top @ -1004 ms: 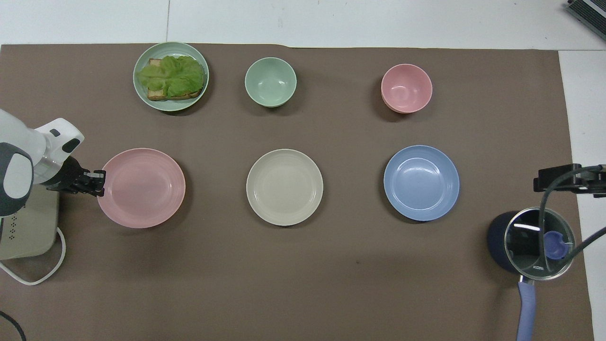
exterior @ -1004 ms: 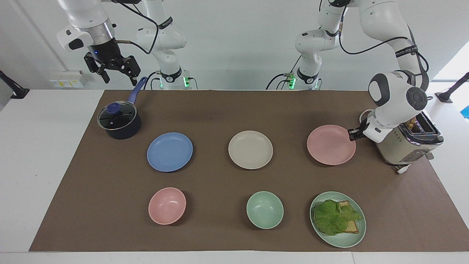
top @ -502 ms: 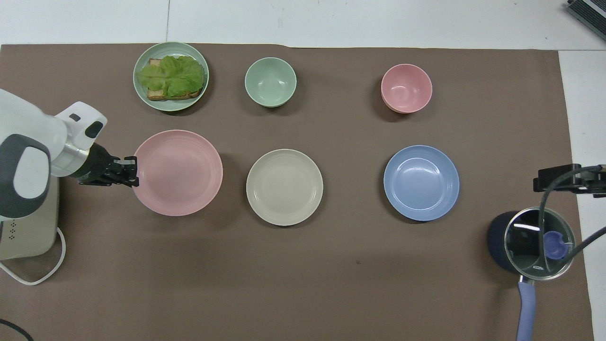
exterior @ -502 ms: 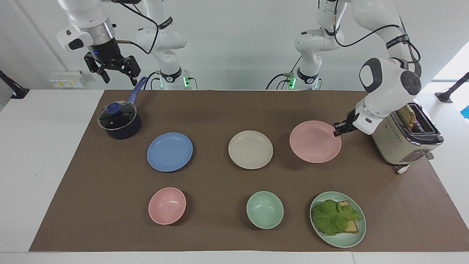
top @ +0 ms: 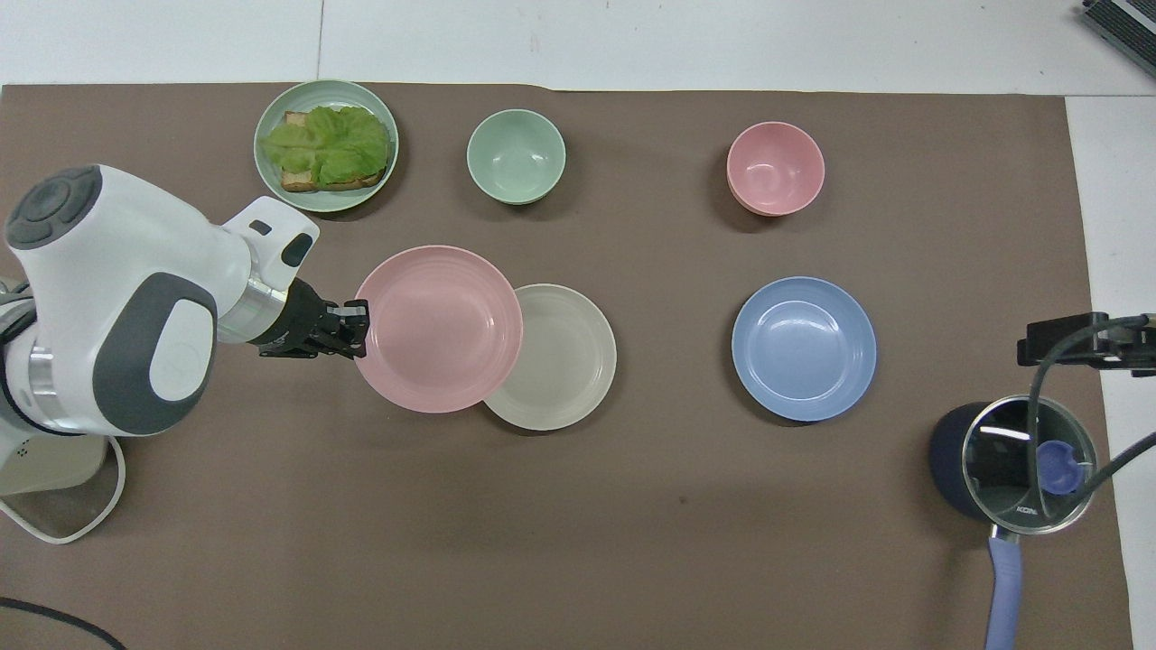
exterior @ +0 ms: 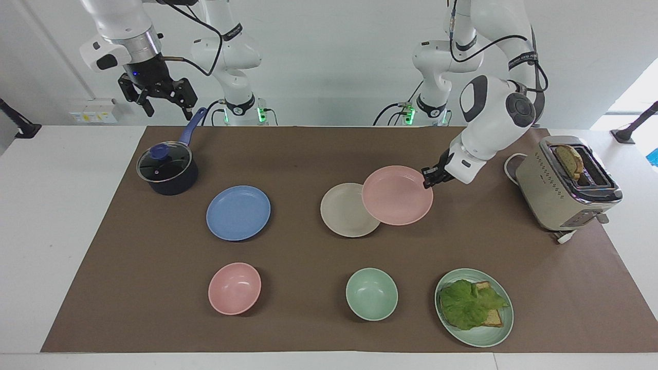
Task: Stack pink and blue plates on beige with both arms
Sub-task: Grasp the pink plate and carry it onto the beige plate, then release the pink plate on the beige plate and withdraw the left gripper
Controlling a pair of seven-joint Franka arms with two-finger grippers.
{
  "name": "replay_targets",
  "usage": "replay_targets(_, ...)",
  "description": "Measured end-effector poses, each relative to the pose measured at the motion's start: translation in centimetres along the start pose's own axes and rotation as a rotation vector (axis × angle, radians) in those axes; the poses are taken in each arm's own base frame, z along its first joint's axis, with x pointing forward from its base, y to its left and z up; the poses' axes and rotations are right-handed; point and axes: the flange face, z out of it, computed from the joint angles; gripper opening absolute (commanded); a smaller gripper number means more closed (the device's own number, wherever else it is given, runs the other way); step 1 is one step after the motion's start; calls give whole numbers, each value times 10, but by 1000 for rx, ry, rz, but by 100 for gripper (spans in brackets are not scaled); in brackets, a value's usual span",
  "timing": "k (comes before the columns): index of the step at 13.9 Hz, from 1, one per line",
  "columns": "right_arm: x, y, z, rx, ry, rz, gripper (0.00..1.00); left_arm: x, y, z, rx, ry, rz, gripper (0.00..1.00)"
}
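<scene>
Aloft, pink plate (exterior: 396,196) in left claw (exterior: 427,181)

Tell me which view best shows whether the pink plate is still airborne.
The facing view: the pink plate, held by its rim in the left gripper, hangs above the beige plate, casting a shadow. The overhead view only shows it overlapping the beige plate's edge; height is unreadable.

Plain white wall (exterior: 329,77), white table (exterior: 61,231) under a brown mat (exterior: 308,154), wall socket strip (exterior: 92,110) at the right arm's end, bright daylight from a window (exterior: 637,97) at the left arm's end
</scene>
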Motion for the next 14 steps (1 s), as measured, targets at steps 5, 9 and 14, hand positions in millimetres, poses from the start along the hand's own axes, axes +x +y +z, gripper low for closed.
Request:
replay_targets(5, 0, 0, 0, 0, -1, 0, 100, -17, 54, 36, -38, 36, 9, 0)
replay_targets(9, 0, 0, 2, 0, -4, 0, 100, -22, 77, 75, -32, 39, -7, 0)
replay_targets(14, -1, 0, 2, 0, -5, 0, 100, -23, 72, 102, -17, 27, -21, 0)
